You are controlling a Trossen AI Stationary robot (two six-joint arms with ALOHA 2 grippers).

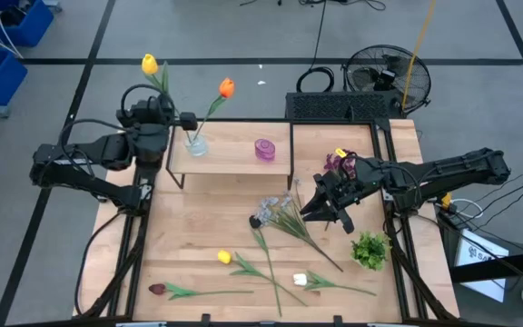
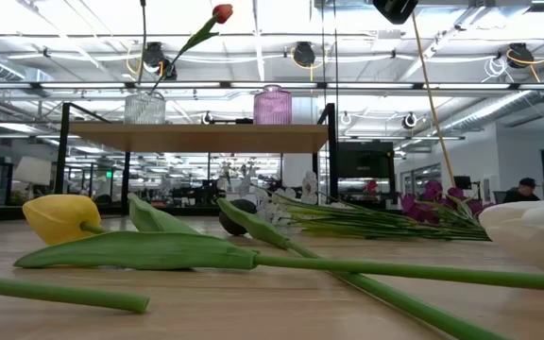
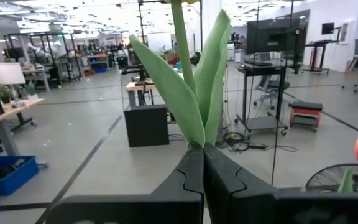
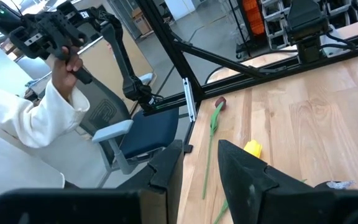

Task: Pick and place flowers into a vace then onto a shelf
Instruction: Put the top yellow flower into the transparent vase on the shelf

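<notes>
My left gripper (image 1: 187, 119) is shut on a yellow tulip (image 1: 150, 64) above the clear glass vase (image 1: 195, 143), which stands on the shelf (image 1: 234, 162) and holds an orange tulip (image 1: 226, 88). A purple vase (image 1: 265, 149) stands beside it. My right gripper (image 4: 201, 163) is open and hovers over the table by the pale blue-white sprays (image 1: 280, 214) and the purple cluster (image 1: 338, 163), with nothing between its fingers. Another yellow tulip (image 1: 224, 257), a dark red one (image 1: 157, 289) and a white one (image 1: 300, 280) lie flat on the table near its front edge. My left gripper pinches the yellow tulip's stem just below its leaves (image 3: 199, 140) between the two fingers (image 3: 225, 177). The fingers lie level, across the stem. The tulip stands upright and lifted, its leaves rising above the fingers. Whether its lower end is in the clear vase, I cannot tell.
A short leafy green tuft (image 1: 369, 250) lies near the table's right edge. Black frame bars (image 1: 389, 173) run along both table sides. A fan (image 1: 384, 73) and cables lie beyond the far edge. A person's hand with a controller (image 4: 61, 62) shows off the table.
</notes>
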